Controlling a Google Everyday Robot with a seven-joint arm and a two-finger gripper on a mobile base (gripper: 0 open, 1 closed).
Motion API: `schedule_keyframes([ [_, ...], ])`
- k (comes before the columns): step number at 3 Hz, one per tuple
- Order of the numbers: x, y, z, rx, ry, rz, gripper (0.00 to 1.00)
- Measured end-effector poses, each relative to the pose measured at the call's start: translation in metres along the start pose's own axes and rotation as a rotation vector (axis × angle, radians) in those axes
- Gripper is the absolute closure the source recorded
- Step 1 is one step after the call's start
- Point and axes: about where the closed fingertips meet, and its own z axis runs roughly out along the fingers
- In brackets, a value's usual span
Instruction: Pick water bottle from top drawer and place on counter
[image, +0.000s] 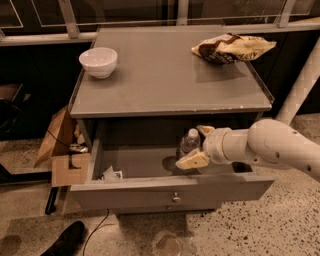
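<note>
The water bottle (189, 142), clear with a white cap, stands upright inside the open top drawer (170, 189), right of its middle. My gripper (198, 146) reaches into the drawer from the right. Its two tan fingers are spread, one (192, 160) in front of the bottle and one behind it, so the bottle sits between them. I cannot tell whether the pads touch it. The grey counter (165, 75) is directly above the drawer.
A white bowl (98, 61) stands at the counter's back left and a crumpled chip bag (231, 48) at its back right. A scrap of white paper (112, 174) lies at the drawer's front left. A cardboard box (62, 150) stands on the floor to the left. A dark shoe (64, 240) is at the lower left.
</note>
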Motion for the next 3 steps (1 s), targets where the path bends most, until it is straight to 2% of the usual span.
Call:
schedule_keyframes([
  [1,0.0001,0.0001,0.0002,0.0,0.0,0.0,0.52],
  [3,-0.0016,0.0016,-0.0046,-0.02,0.003,0.007,0.98],
])
